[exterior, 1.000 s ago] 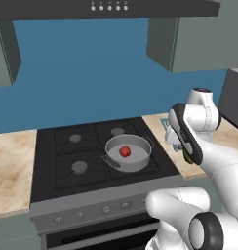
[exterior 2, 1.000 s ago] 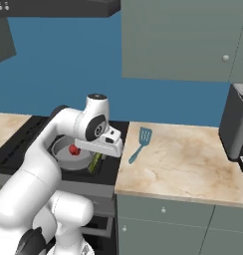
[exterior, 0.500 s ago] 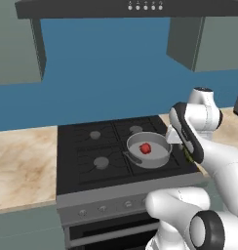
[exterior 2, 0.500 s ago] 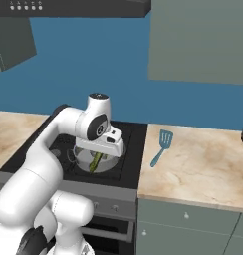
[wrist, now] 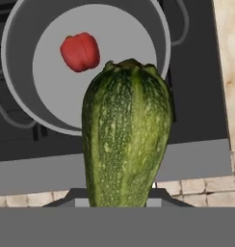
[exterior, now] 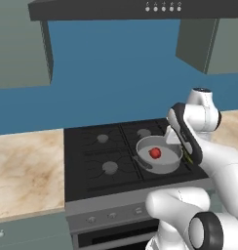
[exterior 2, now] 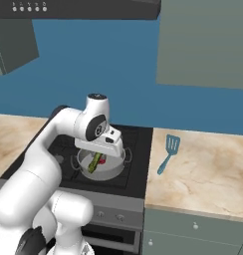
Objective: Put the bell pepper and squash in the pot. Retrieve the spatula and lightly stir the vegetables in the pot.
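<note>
Green squash point(wrist: 126, 140) now hangs above the pot point(wrist: 23, 72), base shifted.

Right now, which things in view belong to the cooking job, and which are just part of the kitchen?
Job:
- squash, held in the fingers above the pot
- pepper, lying in the pot
- pot, on the stove
- spatula, flat on the counter right of the stove

Just there:
- stove
- counter
- range hood
- wall cabinets

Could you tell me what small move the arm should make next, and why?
Probably ease the gripper farther over the pot, then release. It holds the squash above the near rim, the bell pepper already lies inside, and the spatula waits on the counter.
</note>
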Controlling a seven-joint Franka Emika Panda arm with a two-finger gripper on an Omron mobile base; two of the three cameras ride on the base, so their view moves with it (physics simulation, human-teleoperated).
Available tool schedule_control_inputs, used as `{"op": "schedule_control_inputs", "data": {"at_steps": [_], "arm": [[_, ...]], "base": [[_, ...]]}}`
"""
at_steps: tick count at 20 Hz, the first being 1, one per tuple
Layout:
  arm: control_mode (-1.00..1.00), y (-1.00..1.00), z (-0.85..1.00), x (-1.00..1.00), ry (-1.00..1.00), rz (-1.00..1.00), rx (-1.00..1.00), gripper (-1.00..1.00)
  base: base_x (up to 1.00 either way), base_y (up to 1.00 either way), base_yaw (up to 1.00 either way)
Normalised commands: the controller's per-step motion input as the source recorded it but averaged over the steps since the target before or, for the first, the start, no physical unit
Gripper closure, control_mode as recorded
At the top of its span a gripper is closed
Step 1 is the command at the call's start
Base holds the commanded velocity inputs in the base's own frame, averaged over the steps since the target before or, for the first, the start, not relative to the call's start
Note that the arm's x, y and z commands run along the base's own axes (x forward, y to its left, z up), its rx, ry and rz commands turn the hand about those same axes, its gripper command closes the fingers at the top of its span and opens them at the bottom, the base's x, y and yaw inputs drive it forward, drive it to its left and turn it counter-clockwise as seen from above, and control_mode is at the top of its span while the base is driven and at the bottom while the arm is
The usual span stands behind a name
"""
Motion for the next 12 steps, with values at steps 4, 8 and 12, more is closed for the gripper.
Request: {"op": "schedule_control_inputs", "data": {"at_steps": [4, 8, 12], "arm": [[1.00, 0.00, 0.00, 0.00, 0.00, 0.00, 0.00, 1.00], [-1.00, 0.21, -0.12, 0.50, 0.00, 0.00, 0.00, 1.00], [-1.00, 0.33, -0.39, 0.80, -0.02, 0.00, 0.00, 1.00]], "base": [[0.36, 0.06, 0.00], [0.00, 0.00, 0.00], [0.00, 0.00, 0.00]]}}
